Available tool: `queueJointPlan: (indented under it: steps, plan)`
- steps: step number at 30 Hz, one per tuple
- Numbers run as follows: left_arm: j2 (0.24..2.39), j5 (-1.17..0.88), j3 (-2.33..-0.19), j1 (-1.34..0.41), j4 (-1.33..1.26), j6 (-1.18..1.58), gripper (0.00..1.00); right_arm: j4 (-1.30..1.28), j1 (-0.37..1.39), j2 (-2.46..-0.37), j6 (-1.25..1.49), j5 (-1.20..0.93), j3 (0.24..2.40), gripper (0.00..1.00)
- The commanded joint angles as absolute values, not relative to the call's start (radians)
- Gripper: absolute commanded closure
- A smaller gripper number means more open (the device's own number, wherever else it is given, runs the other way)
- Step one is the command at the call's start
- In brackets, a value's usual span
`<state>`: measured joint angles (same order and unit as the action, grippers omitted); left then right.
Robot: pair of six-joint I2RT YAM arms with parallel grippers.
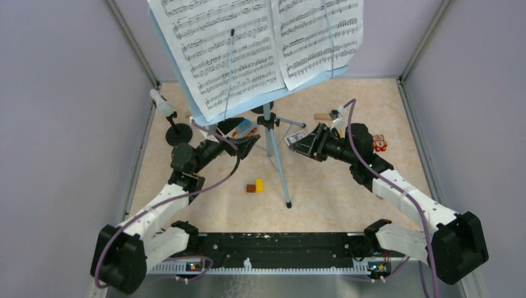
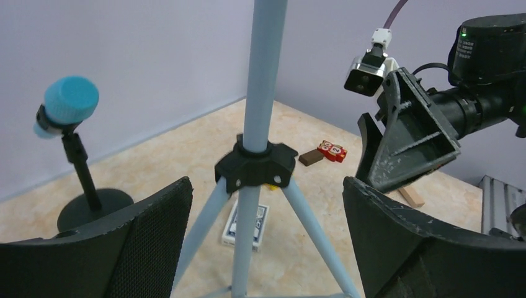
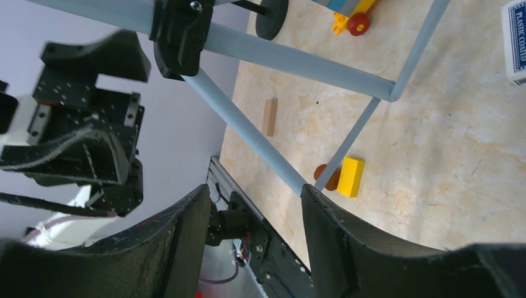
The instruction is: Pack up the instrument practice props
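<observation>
On tabletop, rack pole stands, seemingly untouched, in front of left claw

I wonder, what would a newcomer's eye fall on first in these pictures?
The white sheet-music pages fill the top of the overhead view, spread on a light-blue music rack whose tripod stands mid-table. The left arm and right arm point at its pole from either side, jaws open, empty. In the left wrist view, a blue microphone sits on a black round-based holder left of the pole.

Upright light-blue music rack with pages
</observation>
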<state>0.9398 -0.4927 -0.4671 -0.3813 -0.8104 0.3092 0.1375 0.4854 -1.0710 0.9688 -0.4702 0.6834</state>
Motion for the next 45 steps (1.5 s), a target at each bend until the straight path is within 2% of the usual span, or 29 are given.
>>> queueJointPlan:
  steps: [1,10,18,23,28,33,38,45]
  plan:
    - [1.107,-0.648,-0.613,-0.382,-1.057,0.243,0.06,0.072,0.477,-1.049,0.917,-0.480,0.745,0.45]
    - [1.361,-0.763,-0.831,-0.381,-1.122,0.232,0.13,0.020,0.475,-1.025,0.888,-0.488,0.735,0.45]
    - [1.482,-0.834,-0.909,-0.392,-1.145,0.253,0.21,0.032,0.476,-1.036,0.901,-0.505,0.745,0.45]
    - [1.521,-0.845,-0.956,-0.397,-1.113,0.261,0.34,0.044,0.475,-1.048,0.958,-0.502,0.773,0.47]
    - [1.521,-0.889,-0.992,-0.397,-1.034,0.245,0.51,0.181,0.476,-1.085,1.126,-0.508,0.766,0.50]
    - [1.524,-0.937,-0.996,-0.397,-0.974,0.232,0.80,0.343,0.474,-1.166,1.280,-0.520,0.793,0.51]
    - [1.526,-0.967,-0.979,-0.397,-0.935,0.210,1.00,0.448,0.471,-1.264,1.374,-0.530,0.853,0.49]
    - [1.521,-0.991,-0.961,-0.397,-0.927,0.191,1.00,0.433,0.449,-1.381,1.378,-0.517,0.926,0.47]
